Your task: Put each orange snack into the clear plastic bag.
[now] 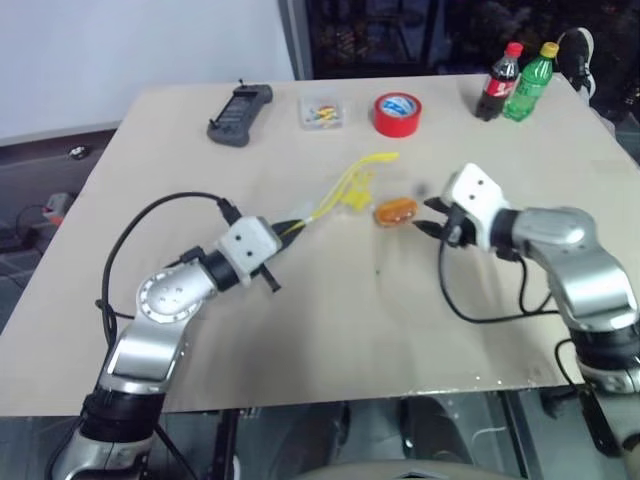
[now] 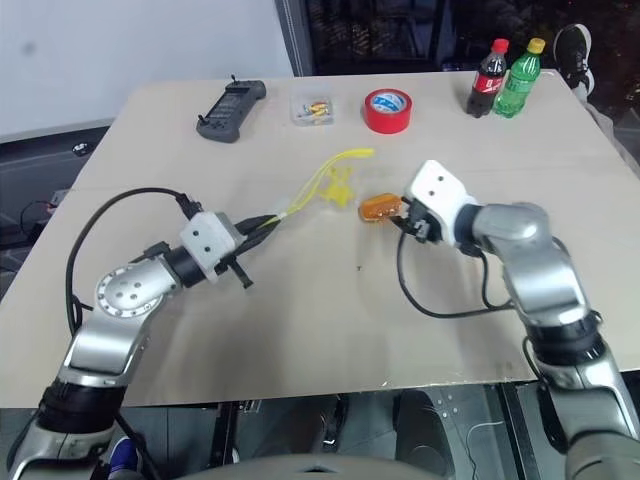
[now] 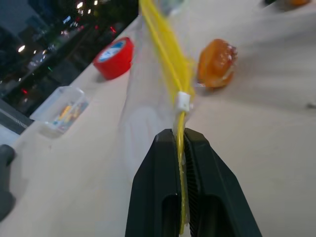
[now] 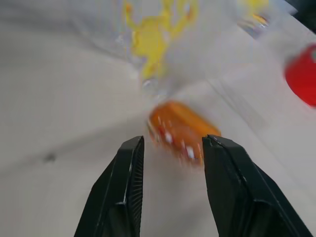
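Observation:
The clear plastic bag [image 1: 345, 185] lies crinkled at mid-table, its yellow seal strip [image 3: 170, 64] running back toward my left gripper [image 3: 180, 134]. That gripper is shut on the near end of the strip. One orange snack [image 1: 395, 211], a glossy oval bun, rests on the table just right of the bag. My right gripper [image 4: 173, 142] is open right beside it. The snack [image 4: 180, 131] lies just past the fingertips, with nothing between the fingers. In the left wrist view the snack [image 3: 217, 63] sits next to the bag, outside it.
At the far edge stand a red tape roll [image 1: 397, 113], a small clear box [image 1: 321, 111] of colourful bits, a black controller [image 1: 240, 113] and two bottles [image 1: 515, 82]. Black cables trail from both wrists. The near half of the table [image 1: 330, 340] is bare.

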You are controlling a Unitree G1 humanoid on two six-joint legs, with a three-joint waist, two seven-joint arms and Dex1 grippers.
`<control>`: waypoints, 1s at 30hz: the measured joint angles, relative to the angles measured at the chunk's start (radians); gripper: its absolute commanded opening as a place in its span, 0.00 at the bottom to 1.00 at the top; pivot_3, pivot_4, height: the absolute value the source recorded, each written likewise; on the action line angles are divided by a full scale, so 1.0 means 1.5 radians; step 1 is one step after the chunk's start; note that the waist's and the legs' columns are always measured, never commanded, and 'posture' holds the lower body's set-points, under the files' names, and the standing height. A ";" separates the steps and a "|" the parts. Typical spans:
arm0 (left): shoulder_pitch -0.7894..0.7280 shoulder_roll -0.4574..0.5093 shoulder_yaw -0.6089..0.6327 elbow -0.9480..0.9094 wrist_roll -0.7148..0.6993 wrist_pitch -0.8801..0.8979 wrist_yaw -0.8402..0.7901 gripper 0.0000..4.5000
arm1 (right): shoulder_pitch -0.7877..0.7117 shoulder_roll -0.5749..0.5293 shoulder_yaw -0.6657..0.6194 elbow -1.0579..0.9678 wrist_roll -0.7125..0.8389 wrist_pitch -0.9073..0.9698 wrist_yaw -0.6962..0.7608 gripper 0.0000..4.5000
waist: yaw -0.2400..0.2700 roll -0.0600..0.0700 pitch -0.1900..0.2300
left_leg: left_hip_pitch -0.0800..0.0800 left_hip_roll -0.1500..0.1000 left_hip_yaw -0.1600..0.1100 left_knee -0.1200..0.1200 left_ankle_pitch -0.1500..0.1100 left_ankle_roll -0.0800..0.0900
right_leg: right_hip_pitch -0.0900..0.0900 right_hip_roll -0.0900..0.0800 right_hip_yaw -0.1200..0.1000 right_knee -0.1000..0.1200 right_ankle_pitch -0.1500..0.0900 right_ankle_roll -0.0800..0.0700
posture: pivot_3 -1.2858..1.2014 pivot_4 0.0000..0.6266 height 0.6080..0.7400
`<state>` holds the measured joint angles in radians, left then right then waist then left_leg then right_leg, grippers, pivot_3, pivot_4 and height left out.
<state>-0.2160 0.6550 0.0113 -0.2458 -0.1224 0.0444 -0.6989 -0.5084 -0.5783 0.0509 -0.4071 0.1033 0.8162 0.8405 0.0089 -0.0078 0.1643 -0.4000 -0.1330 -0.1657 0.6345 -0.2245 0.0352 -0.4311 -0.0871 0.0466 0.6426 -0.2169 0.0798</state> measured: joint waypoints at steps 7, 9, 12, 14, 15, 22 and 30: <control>-0.039 0.015 -0.007 0.055 -0.015 -0.048 -0.079 0.00 | 0.022 0.183 -0.027 -0.093 0.102 0.155 -0.117 0.02 | -0.019 0.000 0.000 | 0.001 0.002 0.001 0.000 0.000 0.000 | 0.000 0.000 0.001 0.002 0.001 -0.001 | 0.52 0.24 1.00; -0.040 0.015 -0.010 0.059 -0.018 -0.054 -0.093 0.00 | 0.004 0.228 -0.004 -0.091 0.106 0.164 -0.157 0.02 | -0.019 0.000 0.000 | 0.001 0.002 0.001 0.000 0.000 0.000 | 0.000 0.000 0.001 0.002 0.001 -0.001 | 0.52 0.24 1.00; -0.046 0.016 -0.012 0.068 -0.019 -0.055 -0.106 0.00 | -0.030 0.274 0.024 -0.063 0.101 0.155 -0.207 0.02 | -0.017 0.000 0.000 | 0.001 0.001 0.001 0.000 0.000 0.000 | 0.000 0.002 0.001 0.002 0.001 -0.001 | 0.52 0.24 1.00; -0.050 0.016 -0.014 0.068 -0.021 -0.055 -0.114 0.00 | -0.046 0.292 0.036 -0.030 0.099 0.146 -0.230 0.02 | -0.015 0.000 0.000 | 0.001 0.001 0.001 0.001 0.000 0.000 | 0.000 0.002 0.001 0.002 0.001 -0.001 | 0.52 0.24 1.00; -0.051 0.016 -0.014 0.068 -0.022 -0.054 -0.114 0.00 | -0.048 0.293 0.041 -0.020 0.097 0.140 -0.235 0.02 | -0.015 0.000 0.000 | 0.001 0.000 0.000 0.001 0.000 0.000 | 0.000 0.001 0.000 0.002 0.001 -0.001 | 0.52 0.24 1.00; -0.051 0.016 -0.013 0.058 -0.029 -0.044 -0.115 0.00 | -0.051 0.301 0.065 0.022 0.096 0.118 -0.261 0.02 | -0.019 0.000 0.000 | 0.001 0.001 0.000 0.000 0.000 0.000 | -0.001 0.002 0.000 0.002 0.001 -0.001 | 0.52 0.24 1.00; -0.049 0.018 -0.009 0.040 -0.039 -0.012 -0.109 0.00 | -0.046 0.269 0.042 -0.037 0.164 0.143 -0.240 0.02 | -0.018 0.000 0.000 | 0.001 0.001 0.000 0.000 0.000 0.000 | 0.000 0.002 0.000 0.002 0.001 -0.001 | 0.52 0.24 1.00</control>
<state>-0.2898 0.6817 -0.0021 -0.1865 -0.1816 0.0268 -0.8628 -0.5777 -0.1754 0.1133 -0.4633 0.3498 1.0308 0.4800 -0.0181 -0.0074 0.1639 -0.3985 -0.1321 -0.1656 0.6352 -0.2243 0.0348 -0.4318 -0.0845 0.0473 0.6457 -0.2157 0.0780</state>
